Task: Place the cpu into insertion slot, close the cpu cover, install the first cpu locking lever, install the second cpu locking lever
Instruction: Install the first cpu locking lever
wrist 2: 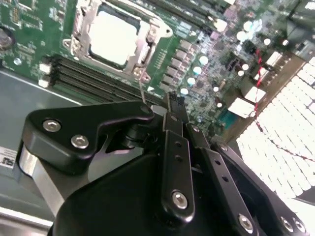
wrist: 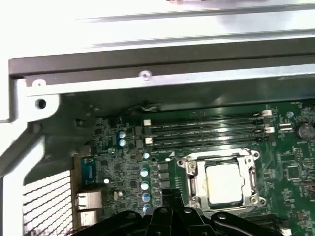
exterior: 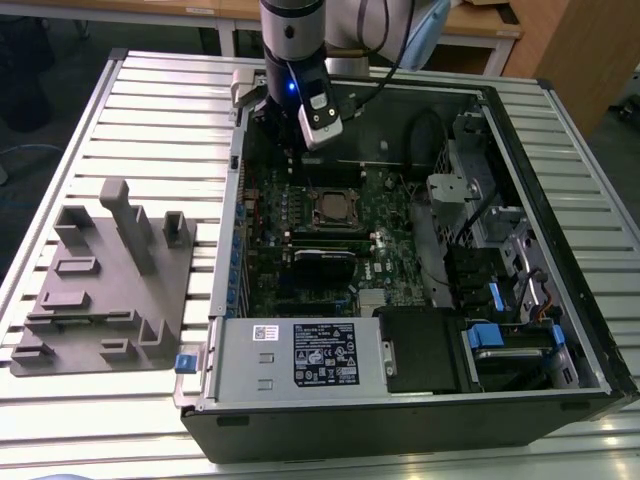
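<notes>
Where the cpu was examined in both wrist views, it lay flat in the slot, silvery top upward. The cover was down over it, its frame lying around the chip's edges. A thin wire lever ran from the socket's edge toward the gripper; whether it was latched could not be told. In the exterior view the socket sat near the centre of the frame, on the green board inside the open case. Long black memory slots ran just beside the socket.

The gripper hung above the board, near the socket and apart from it, its fingers clenched together with nothing between them. In the exterior view it stood in the upper middle of the frame, above the board's far edge. The case rested on a slatted table. A grey fixture lay at the left of the frame, close beside the case.
</notes>
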Tool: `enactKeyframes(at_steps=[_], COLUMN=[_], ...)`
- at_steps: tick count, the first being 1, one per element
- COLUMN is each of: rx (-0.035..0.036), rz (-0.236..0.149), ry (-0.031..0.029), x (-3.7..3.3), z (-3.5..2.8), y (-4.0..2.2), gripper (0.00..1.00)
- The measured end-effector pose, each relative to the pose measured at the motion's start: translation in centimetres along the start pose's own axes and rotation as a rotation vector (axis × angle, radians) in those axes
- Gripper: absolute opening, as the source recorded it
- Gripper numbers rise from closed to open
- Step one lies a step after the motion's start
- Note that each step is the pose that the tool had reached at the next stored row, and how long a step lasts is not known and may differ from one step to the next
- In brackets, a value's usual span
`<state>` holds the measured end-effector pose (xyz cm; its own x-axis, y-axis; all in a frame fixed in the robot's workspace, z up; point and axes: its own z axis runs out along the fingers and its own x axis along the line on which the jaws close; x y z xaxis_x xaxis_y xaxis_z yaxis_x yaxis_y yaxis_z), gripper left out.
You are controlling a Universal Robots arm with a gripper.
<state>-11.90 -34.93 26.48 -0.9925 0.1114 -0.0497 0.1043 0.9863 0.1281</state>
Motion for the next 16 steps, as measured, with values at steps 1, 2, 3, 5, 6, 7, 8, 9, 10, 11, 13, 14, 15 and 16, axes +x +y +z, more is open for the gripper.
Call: enactKeyframes(at_steps=[1,2,3,5,6,7,8,9,10,11,13,14,15,16], rx=[-0.0001,-0.0002,-0.0003,-0.0012,-0.0082,-0.0245,-0.0419,-0.0535,-0.0569,-0.0573,-0.0582,-0.0585,-0.0584,-0.0586], rz=[0.000,0.000,0.000,0.000,0.000,0.002,0.003,0.003,0.004,0.004,0.004,0.004,0.004,0.004], ry=[0.0001,0.0000,-0.0001,0.0002,0.0011,0.0025,0.0043,0.0057,0.0060,0.0060,0.0061,0.0061,0.0062,0.0060], x=[0.18,0.34,0.47,0.56,0.59,0.61,0.62,0.63,0.63,0.63,0.63,0.63,0.63,0.63], z=[0.01,0.02,0.05,0.07,0.07,0.07,0.07,0.07,0.07,0.07,0.07,0.07,0.08,0.12], y=[-0.02,-0.04,-0.06,-0.07,-0.08,-0.08,-0.09,-0.09,-0.09,-0.09,-0.09,-0.09,-0.09,-0.10], gripper=[0.11,0.11,0.11,0.11,0.11,0.11,0.11,0.11,0.11,0.11,0.11,0.11,0.11,0.11])
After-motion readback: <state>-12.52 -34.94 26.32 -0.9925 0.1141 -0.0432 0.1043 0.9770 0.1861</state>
